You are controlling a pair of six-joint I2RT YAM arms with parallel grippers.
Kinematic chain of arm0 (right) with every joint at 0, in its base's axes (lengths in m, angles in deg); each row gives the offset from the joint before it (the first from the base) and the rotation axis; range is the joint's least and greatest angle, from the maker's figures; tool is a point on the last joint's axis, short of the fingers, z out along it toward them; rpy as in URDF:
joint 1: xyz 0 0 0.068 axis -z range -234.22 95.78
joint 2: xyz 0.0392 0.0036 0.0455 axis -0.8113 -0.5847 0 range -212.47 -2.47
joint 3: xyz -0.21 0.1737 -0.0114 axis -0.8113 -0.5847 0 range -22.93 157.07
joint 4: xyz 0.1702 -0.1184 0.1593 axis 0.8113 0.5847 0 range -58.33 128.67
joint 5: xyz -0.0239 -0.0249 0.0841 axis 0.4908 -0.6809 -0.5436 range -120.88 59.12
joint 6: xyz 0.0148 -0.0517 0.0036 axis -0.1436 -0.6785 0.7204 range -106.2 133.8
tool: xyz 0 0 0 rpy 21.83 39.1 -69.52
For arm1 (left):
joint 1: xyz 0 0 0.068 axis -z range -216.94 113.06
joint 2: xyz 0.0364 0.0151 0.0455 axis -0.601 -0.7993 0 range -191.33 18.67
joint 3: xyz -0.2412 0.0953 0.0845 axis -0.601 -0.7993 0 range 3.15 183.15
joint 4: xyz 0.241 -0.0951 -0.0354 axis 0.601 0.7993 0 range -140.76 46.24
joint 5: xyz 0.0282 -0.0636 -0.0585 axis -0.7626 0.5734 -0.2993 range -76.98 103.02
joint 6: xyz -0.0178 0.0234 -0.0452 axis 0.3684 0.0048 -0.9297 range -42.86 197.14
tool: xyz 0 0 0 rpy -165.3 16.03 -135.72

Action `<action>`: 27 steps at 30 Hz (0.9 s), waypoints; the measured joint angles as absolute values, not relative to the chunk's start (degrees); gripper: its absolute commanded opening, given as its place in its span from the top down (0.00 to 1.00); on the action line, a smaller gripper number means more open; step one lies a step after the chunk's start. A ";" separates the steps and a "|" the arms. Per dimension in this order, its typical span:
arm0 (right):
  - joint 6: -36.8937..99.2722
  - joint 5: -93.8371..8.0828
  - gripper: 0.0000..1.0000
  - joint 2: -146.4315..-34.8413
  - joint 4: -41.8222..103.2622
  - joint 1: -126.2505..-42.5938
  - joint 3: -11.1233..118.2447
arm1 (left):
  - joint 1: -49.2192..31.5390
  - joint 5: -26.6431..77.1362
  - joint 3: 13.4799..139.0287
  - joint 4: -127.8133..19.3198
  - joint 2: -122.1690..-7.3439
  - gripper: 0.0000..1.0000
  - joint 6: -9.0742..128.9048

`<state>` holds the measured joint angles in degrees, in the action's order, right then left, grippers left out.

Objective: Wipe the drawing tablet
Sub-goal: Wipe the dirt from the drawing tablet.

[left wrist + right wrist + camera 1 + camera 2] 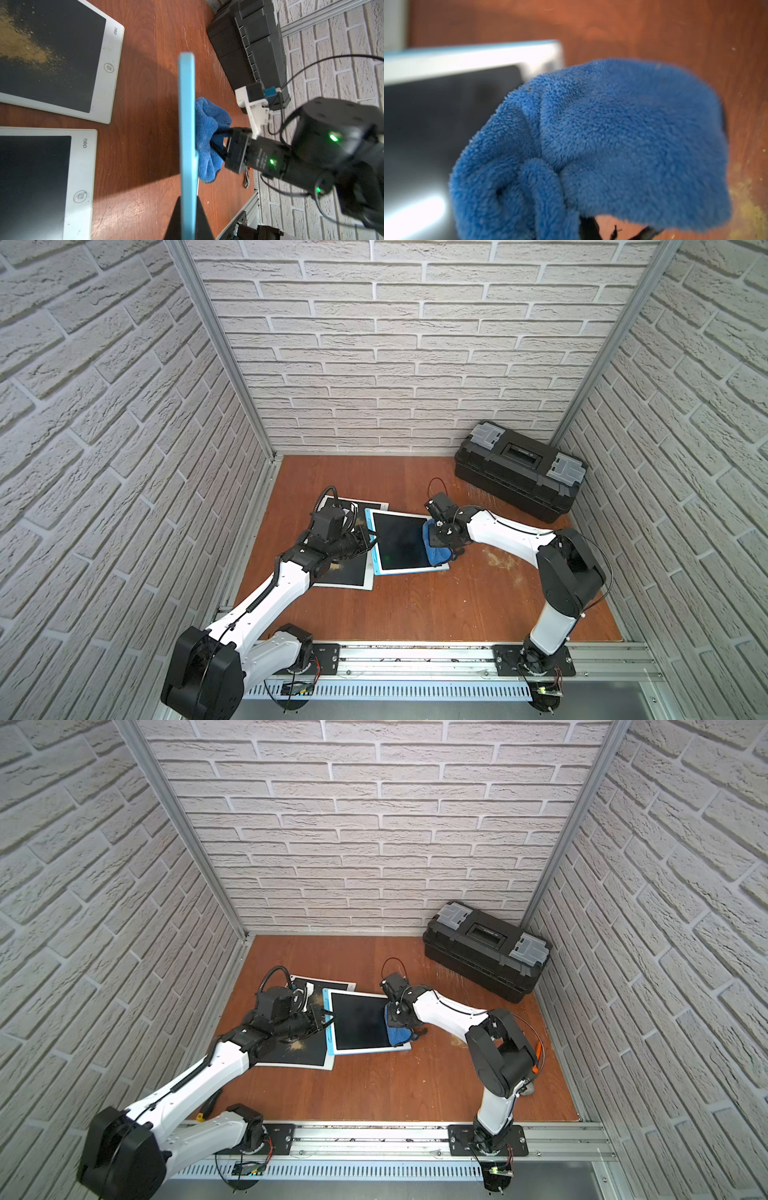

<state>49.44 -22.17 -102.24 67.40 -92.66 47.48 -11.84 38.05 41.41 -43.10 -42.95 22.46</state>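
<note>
Right against my right wrist lens sits the blue cloth (591, 145), bunched and fluffy, filling most of that view. Behind it I get a blurred corner of the drawing tablet (446, 99). The fingers themselves are almost entirely hidden there.

The left wrist view fills that in. The right gripper (216, 141) is pinched into the cloth and presses it against the tablet's face. The tablet shows edge-on as a light blue strip, lifted off the table (145, 104) with a shadow beneath it. The left gripper (188, 216) is clamped on the tablet's rim, one dark finger on each side.

In both top views the tablet sits at the table's centre, dark screen up. The left gripper (372, 539) is at its 9 o'clock edge, and the cloth is at its 3 o'clock edge.

The only container is the black toolbox (519, 468) at 1 o'clock in the back corner. Its lid is down and its grey latches are shut, so I cannot see inside.

The left wrist view shows a dusty white tablet (52, 52) smeared with tan powder, and a second white tablet (41, 176) beside it. In both top views the left arm covers much of the pair at 9 o'clock. The right wrist view picks up yellowish grit (747, 207) on the wood.
</note>
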 measured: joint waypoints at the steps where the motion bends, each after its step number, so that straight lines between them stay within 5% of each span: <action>1: 49.55 -22.36 0.97 -101.23 67.70 -95.28 48.18 | -11.88 38.03 41.41 -43.10 -43.06 1.00 22.46; 10: 53.66 -33.49 0.97 -96.40 64.47 -108.37 56.71 | -11.97 38.19 41.41 -43.50 -43.65 1.00 22.70; 22: 53.57 -26.52 0.97 -95.81 63.70 -85.60 32.77 | -12.69 38.10 41.43 -41.97 -43.17 1.00 23.44; 27: 51.28 -23.41 0.97 -85.63 70.17 -84.90 30.67 | -16.05 40.98 41.69 -41.46 -41.44 1.00 24.58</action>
<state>51.28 -23.41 -85.63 70.17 -84.90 30.67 -16.05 40.98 41.69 -41.46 -41.44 24.58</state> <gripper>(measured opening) 0.091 0.088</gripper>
